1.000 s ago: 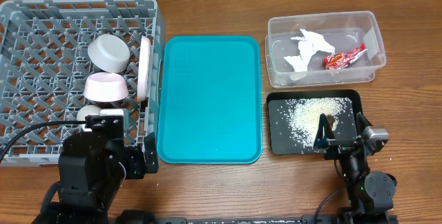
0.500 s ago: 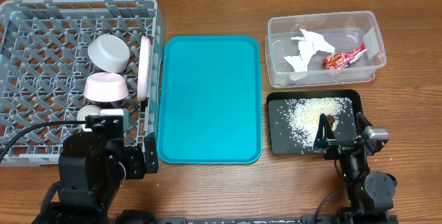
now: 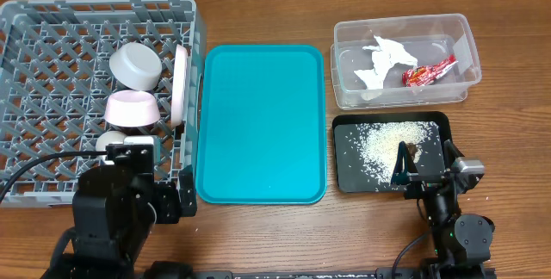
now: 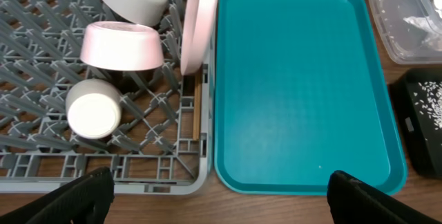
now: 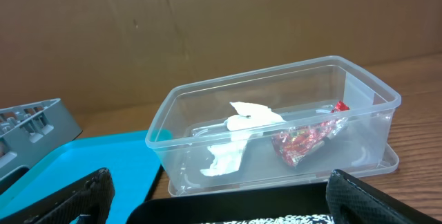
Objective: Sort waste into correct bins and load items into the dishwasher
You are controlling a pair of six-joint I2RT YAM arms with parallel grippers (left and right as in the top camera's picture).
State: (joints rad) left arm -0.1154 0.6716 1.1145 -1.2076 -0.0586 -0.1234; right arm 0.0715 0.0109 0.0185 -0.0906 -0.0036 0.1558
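The grey dish rack (image 3: 34, 55) holds a grey-green bowl (image 3: 136, 64), a pink bowl (image 3: 132, 109), a white cup (image 3: 110, 141) and a plate on edge (image 3: 180, 85). In the left wrist view, thin wooden chopsticks (image 4: 197, 106) lie in the rack beside the plate (image 4: 199, 23). The clear tub (image 3: 344, 89) holds white tissue (image 3: 383, 59) and the red wrapper (image 3: 429, 71). The black tray (image 3: 435, 124) holds rice (image 3: 379, 141) and a brown scrap (image 3: 410, 150). My left gripper (image 4: 221, 203) is open and empty at the rack's near corner. My right gripper (image 5: 221, 207) is open and empty at the black tray's near edge.
The teal serving tray (image 3: 261, 124) lies between the rack and the two bins, with nothing on it. Bare wooden table runs along the front edge between my two arms. A brown wall stands behind the tub in the right wrist view.
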